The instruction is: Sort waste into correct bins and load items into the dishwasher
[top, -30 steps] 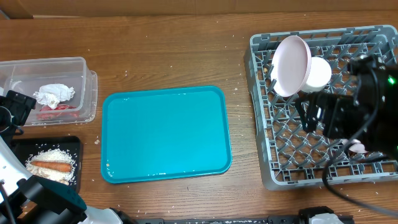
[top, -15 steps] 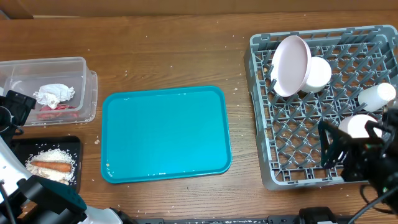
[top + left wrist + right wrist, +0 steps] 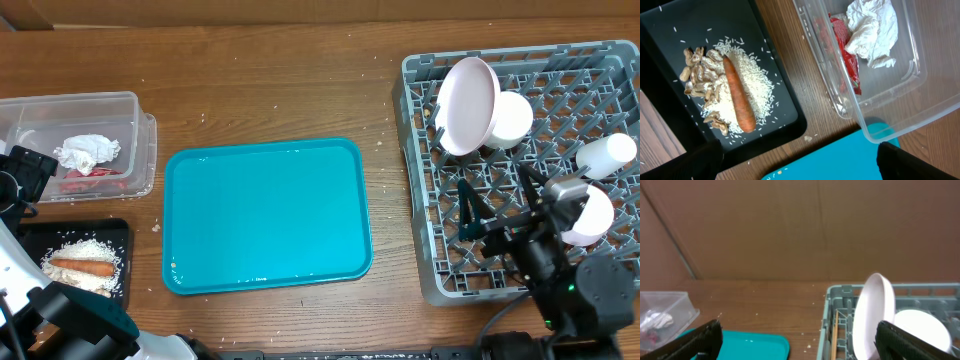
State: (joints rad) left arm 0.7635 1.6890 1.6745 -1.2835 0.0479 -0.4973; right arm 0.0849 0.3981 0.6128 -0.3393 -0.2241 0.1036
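The grey dishwasher rack [image 3: 418,180] stands at the right and holds an upright pink plate [image 3: 468,103], a white cup [image 3: 512,116], a white bottle [image 3: 607,154] and another white cup [image 3: 590,215]. My right gripper [image 3: 497,212] is open and empty over the rack's front part. In the right wrist view its fingers [image 3: 805,347] frame the pink plate [image 3: 875,315] and the rack's edge [image 3: 832,310]. My left gripper [image 3: 800,172] is open and empty above the black tray [image 3: 670,30] holding a carrot [image 3: 737,97], rice and peanuts, next to the clear bin [image 3: 900,95].
A teal tray [image 3: 265,215] lies mid-table. The clear bin [image 3: 125,105] at the far left holds crumpled white paper [image 3: 88,153] and a red wrapper [image 3: 845,55]. The black tray [image 3: 35,240] sits in front of it. My left arm [image 3: 18,178] stands at the left edge.
My right arm has drawn back from over the rack's right side toward the front edge. The bottle and second white cup it covered now show in the rack. The left arm has not moved.
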